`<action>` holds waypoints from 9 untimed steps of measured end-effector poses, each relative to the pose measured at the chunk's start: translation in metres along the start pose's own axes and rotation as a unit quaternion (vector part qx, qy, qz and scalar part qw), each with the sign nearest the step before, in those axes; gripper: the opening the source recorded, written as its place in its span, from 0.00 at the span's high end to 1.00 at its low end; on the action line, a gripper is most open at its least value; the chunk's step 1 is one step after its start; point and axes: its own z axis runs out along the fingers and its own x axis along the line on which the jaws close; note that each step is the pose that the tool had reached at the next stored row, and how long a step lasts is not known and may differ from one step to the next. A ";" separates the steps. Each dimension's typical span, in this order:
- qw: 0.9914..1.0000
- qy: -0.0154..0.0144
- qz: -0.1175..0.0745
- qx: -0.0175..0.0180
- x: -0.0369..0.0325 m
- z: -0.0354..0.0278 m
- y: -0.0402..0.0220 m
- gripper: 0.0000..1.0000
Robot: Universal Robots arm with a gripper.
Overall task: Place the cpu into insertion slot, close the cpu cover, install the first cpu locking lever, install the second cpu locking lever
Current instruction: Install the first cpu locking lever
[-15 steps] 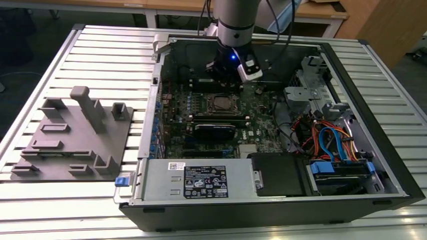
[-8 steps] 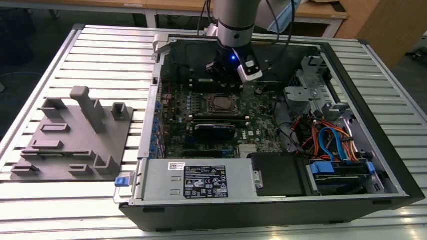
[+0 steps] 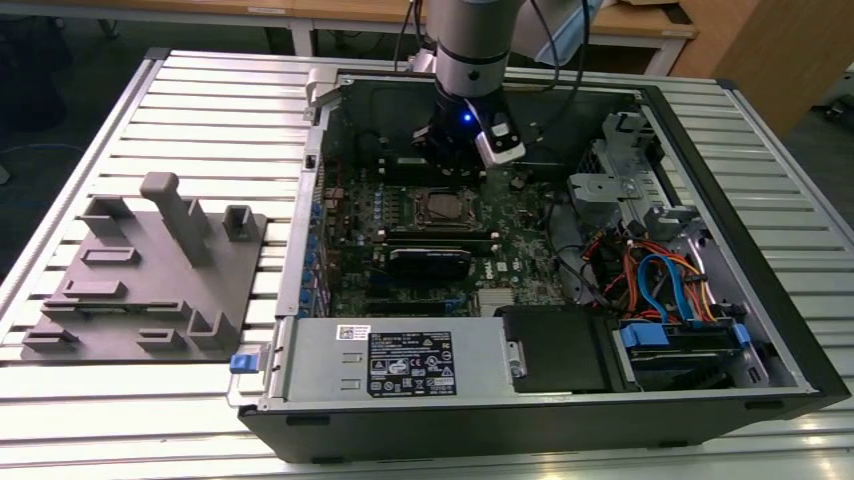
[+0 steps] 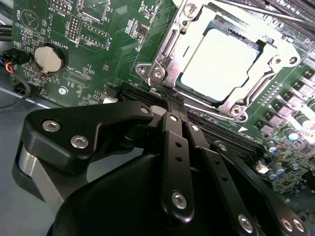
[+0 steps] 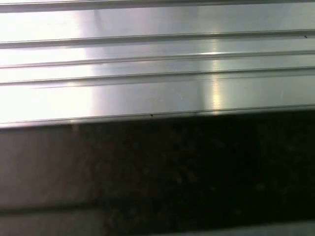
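The cpu (image 4: pixel 219 64), pale silver with a flat square top, lies in the insertion slot (image 4: pixel 156 73) on the green motherboard. The cpu cover (image 4: pixel 173 46) is down around it, and the chip shows through the cover's window. My gripper (image 4: pixel 170 101) is shut with its black fingers (image 4: pixel 173 142) pressed together. Its tips are at the socket's edge, by a corner of the frame, with nothing seen between them. In the exterior view the gripper (image 3: pixel 450 160) hangs just behind the insertion slot (image 3: pixel 437 207), inside the open computer case. Whether the locking levers are latched I cannot tell.
Long black memory slots (image 4: pixel 231 135) run beside the socket, close to my fingertips. A coin battery (image 4: pixel 49 58) sits farther off on the board. A black card (image 3: pixel 430 262), the power supply (image 3: pixel 387 362) and cable bundles (image 3: pixel 654 275) fill the case. A grey fixture block (image 3: pixel 147 275) stands on the slatted table (image 5: pixel 157 73).
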 end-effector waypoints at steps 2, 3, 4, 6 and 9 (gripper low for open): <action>1.000 0.000 0.000 0.000 -0.0001 -0.0007 0.0002 0.89; 1.000 0.000 0.000 0.000 -0.0001 -0.0013 0.0002 0.89; 1.000 0.000 0.000 0.000 -0.0001 -0.0014 0.0002 0.89; 1.000 0.000 0.000 0.000 -0.0001 -0.0015 0.0001 0.89; 1.000 0.000 0.000 0.003 -0.0002 -0.0005 -0.0018 0.89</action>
